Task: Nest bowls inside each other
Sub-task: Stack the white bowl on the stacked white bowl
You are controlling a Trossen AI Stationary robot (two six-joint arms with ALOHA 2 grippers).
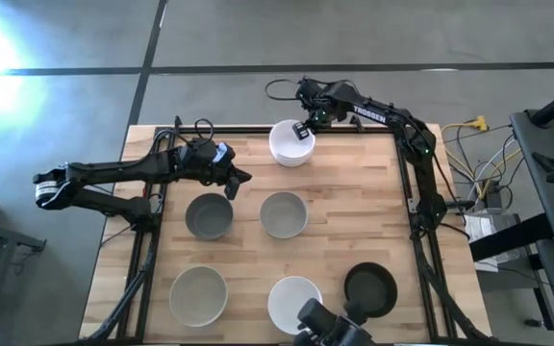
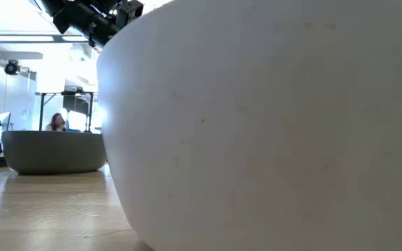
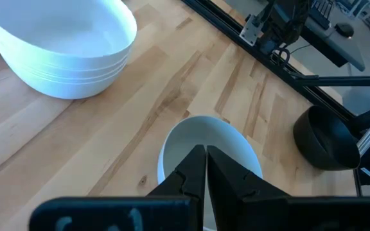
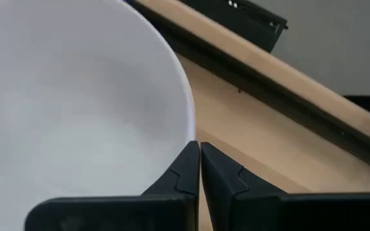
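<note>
Six bowls visible | right gripper (image 1: 303, 132) pinching white stack's (image 1: 289, 144) rim | left gripper (image 1: 238, 183) closed, empty, above table (image 1: 344, 183)

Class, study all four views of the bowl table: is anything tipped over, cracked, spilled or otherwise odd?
Nothing stands out. The white stack at the far edge sits evenly nested, with the right pincer shut on its rim. The grey bowls, the black bowl and the other white bowl stand upright. No spills or cracks show.

The only readable lettering is "TROSSEN", printed on the right arm (image 1: 373, 113).
</note>
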